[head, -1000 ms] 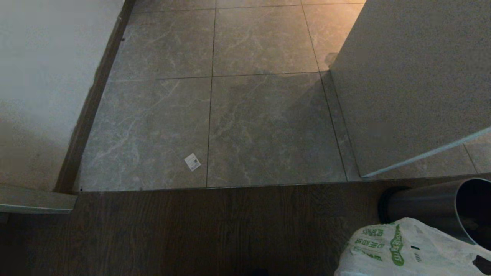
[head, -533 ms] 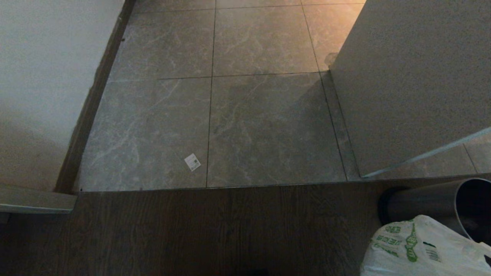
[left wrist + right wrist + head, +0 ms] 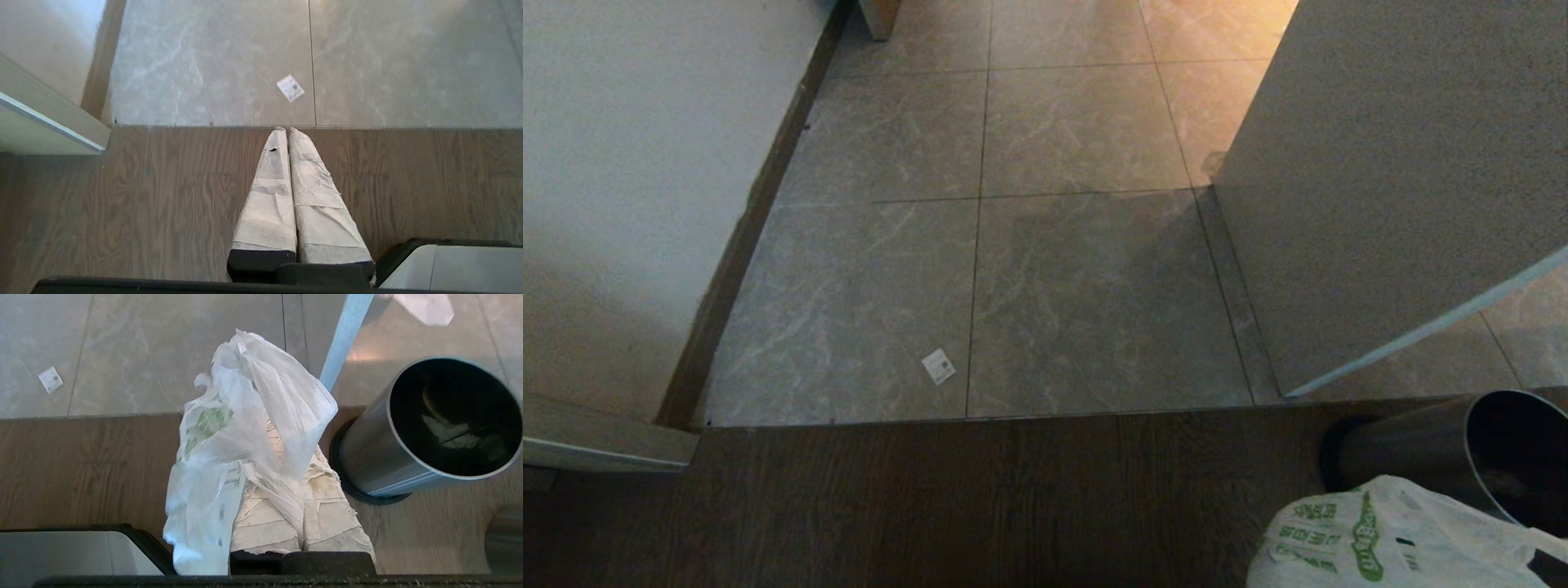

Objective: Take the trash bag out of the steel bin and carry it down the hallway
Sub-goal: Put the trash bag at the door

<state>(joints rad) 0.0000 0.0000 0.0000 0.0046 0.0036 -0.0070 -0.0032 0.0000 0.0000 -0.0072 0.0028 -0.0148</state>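
The trash bag [image 3: 1380, 543], thin white plastic with green print, hangs at the lower right of the head view, clear of the steel bin [image 3: 1413, 453] just behind it. In the right wrist view the trash bag [image 3: 245, 428] drapes over my right gripper [image 3: 282, 435], which is shut on a pinched strand of it. The steel bin [image 3: 367, 457] stands upright on the wood floor beside it, dark inside with a few scraps. My left gripper [image 3: 287, 130] is shut and empty above the wood floor. The hallway is partly in view.
Dark wood floor [image 3: 931, 506] meets grey veined tiles [image 3: 1094, 294] at a straight threshold. A white wall [image 3: 629, 204] with brown skirting runs on the left and a grey door panel [image 3: 1388, 188] on the right. A small paper label [image 3: 938, 367] lies on the tiles.
The whole head view has slid down a little, so the camera has tipped up. The bag swung right, then back left. Neither gripper changed its state.
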